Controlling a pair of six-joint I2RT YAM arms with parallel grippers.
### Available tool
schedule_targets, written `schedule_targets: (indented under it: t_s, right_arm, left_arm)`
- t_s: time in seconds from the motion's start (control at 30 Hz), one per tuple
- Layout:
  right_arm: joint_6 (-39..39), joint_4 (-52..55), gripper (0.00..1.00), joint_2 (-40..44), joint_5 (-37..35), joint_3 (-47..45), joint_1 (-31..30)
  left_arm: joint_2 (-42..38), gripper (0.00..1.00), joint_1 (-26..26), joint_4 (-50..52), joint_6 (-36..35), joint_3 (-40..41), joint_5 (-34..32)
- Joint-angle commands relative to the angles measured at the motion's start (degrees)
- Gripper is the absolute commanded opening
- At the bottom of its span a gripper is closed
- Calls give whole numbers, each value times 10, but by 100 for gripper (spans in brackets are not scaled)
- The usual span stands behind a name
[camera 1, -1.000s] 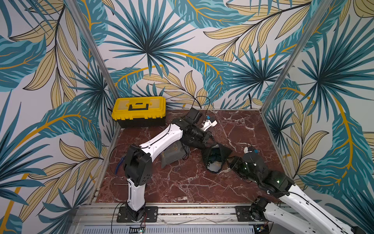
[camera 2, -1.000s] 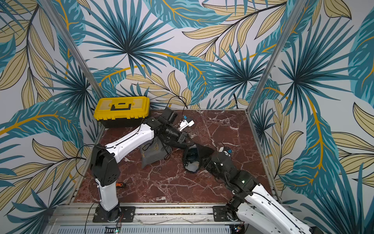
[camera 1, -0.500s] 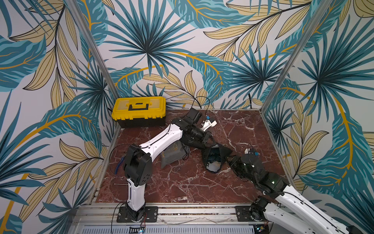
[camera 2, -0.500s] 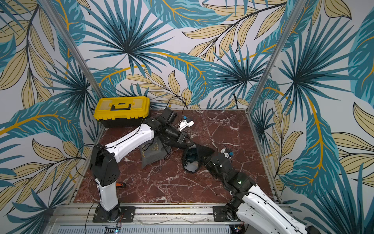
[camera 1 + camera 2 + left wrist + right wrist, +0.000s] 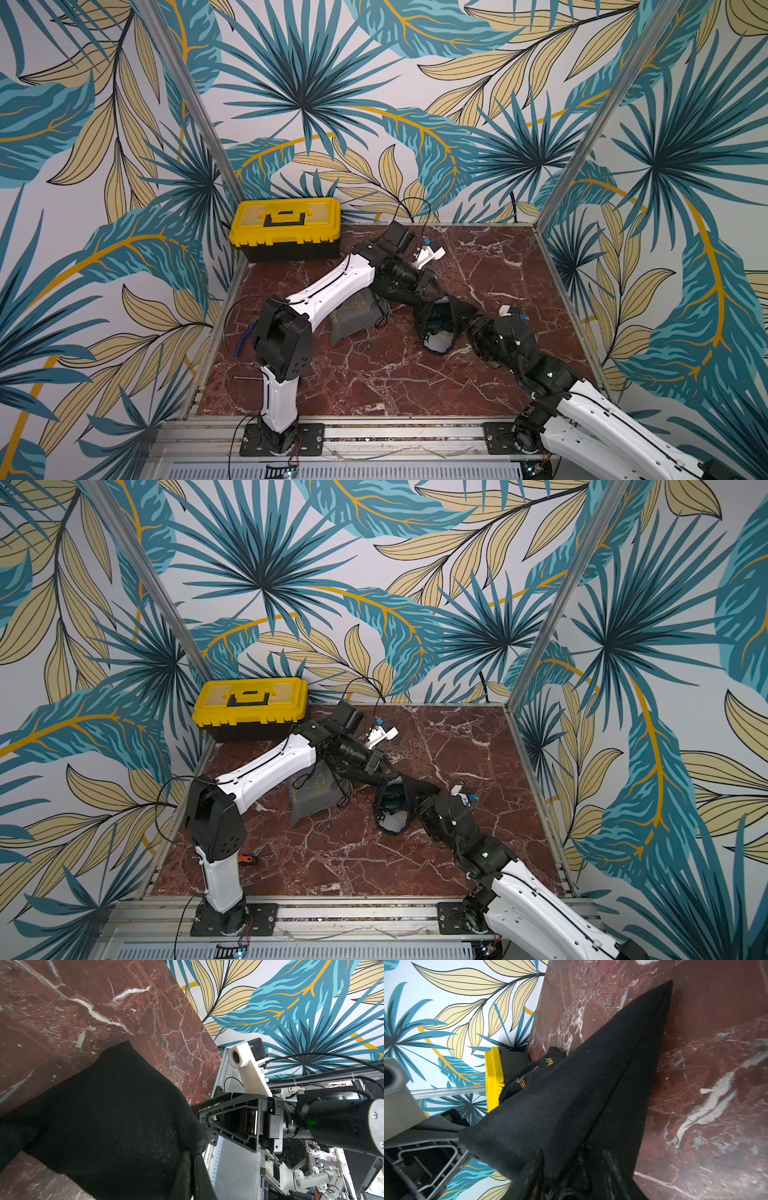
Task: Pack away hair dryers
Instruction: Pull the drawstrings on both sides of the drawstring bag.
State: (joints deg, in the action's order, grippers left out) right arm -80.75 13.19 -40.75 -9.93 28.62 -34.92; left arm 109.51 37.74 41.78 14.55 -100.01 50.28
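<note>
**Keep the pouch mouth wide**

The left claw (image 5: 434,292) was pinched tight on the black pouch (image 5: 456,309) rim; the right claw (image 5: 468,324) was at the other side, its fingers part open in front of the cloth; a teal dryer (image 5: 435,323) lay inside the mouth; both should pull apart gently and evenly; since a second before, only the right elbow (image 5: 548,374) had swung inward.
</note>
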Motion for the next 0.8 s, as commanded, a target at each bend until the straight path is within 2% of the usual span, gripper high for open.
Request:
schedule_targets:
  t_s: [0.0, 0.23, 0.47, 0.77]
  right_arm:
    - [-11, -47, 47, -7, 12, -9, 4]
    - [-27, -33, 44, 12, 23, -19, 4]
    - [-31, 64, 45, 41, 15, -5, 4]
    - [-42, -36, 43, 11, 21, -25, 3]
  left_arm:
    - [-28, 0, 1, -16, -8, 2, 15]
    - [-30, 0, 1, -16, -8, -2, 15]
    - [-32, 0, 1, -15, -10, 0, 14]
    - [-32, 0, 1, -14, -14, 1, 11]
